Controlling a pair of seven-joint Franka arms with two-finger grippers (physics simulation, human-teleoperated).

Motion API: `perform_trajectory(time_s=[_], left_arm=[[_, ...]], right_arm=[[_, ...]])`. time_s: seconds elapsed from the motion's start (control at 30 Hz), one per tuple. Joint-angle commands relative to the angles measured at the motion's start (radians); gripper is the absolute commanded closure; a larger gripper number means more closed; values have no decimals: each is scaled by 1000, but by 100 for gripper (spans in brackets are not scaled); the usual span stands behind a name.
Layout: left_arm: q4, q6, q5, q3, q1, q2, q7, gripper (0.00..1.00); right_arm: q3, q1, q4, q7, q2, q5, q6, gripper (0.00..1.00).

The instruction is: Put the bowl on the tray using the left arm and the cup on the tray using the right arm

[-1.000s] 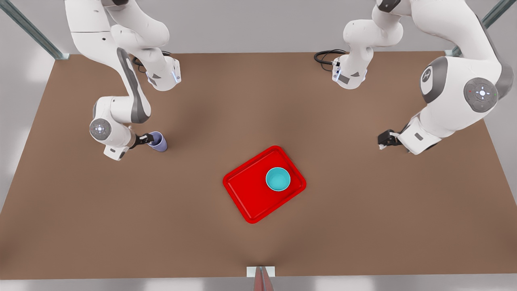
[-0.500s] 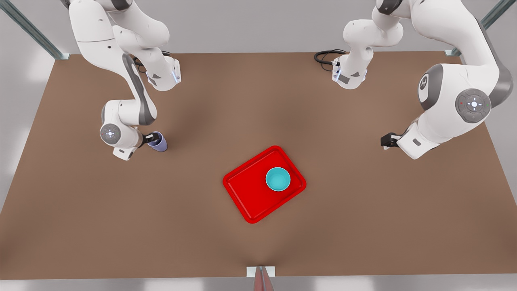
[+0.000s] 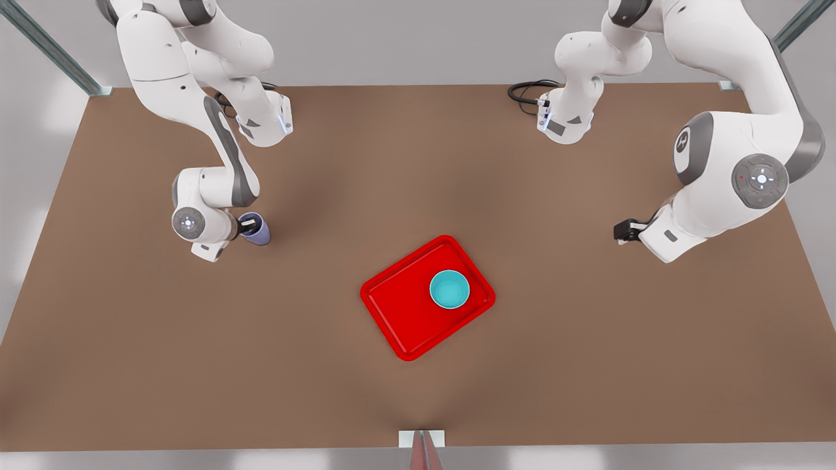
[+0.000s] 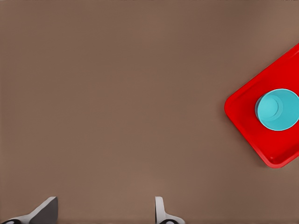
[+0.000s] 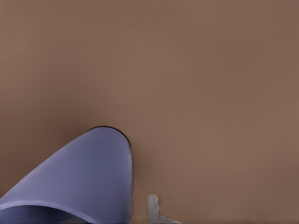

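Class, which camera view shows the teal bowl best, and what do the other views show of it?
The front view: the whole bowl sits on the red tray. The left wrist view also shows it, slightly cut off at the picture's edge. The right wrist view shows the cup instead.

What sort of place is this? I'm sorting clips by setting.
Likely a simulated robot test bench, not a home: a bare brown table, metal frame struts at its corners, and just a red tray, bowl and cup.

The left gripper (image 4: 103, 211) hangs over bare brown bench (image 4: 117, 93), its jaws spread wide with nothing between them. Well apart from it lies the red tray (image 4: 243, 121), with the teal bowl (image 4: 277, 109) sitting upright inside its rim.
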Motion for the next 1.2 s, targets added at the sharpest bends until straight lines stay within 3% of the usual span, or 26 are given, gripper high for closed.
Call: perform_trajectory(time_s=[0.0, 0.4, 0.6, 0.97, 1.17], left_arm=[[0, 0, 0, 0, 0, 0, 0, 0], [0, 0, 0, 0, 0, 1, 2, 0], [0, -12, 0, 2, 0, -3, 2, 0], [0, -11, 1, 2, 1, 0, 2, 0], [-2, -12, 1, 2, 1, 0, 0, 0]], right_arm=[[0, 0, 2, 0, 2, 0, 0, 79], [5, 15, 45, -12, 13, -2, -5, 79], [12, 126, 204, -71, -10, 1, -14, 79], [12, 377, 799, 34, 376, 270, -80, 79], [12, 471, 870, 153, 475, 363, -89, 79]])
